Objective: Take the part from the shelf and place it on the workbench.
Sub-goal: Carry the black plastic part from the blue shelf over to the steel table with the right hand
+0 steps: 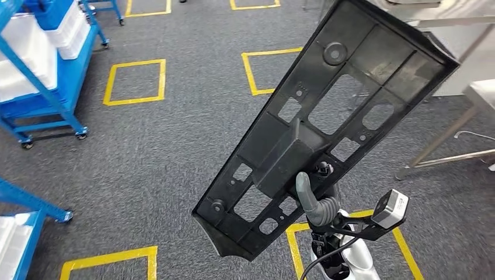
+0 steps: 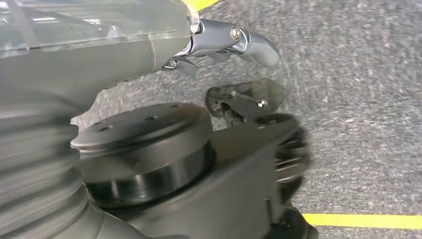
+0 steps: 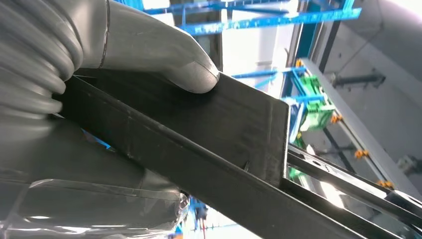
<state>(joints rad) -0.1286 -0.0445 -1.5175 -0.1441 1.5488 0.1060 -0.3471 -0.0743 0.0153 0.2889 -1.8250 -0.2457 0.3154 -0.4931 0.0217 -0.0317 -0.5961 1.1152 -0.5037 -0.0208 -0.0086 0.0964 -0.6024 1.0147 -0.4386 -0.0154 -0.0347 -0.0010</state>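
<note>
We got right hand grasping long black part near its middle, left hand hanging, holding nothing. Long, could swing, clip counter leg.

Head view looks down at carpet; wrist views sit close, left facing floor, right facing upward.

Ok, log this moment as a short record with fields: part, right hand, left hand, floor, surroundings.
part: long black plastic panel with cut-outs, raised and tilted above the floor
right hand: right hand grips the panel at its raised central block, thumb pressed on it
left hand: left hand hangs over the carpet, holding nothing
floor: grey carpet with yellow taped squares
surroundings: blue wheeled shelf with white bins; metal bench leg
</note>
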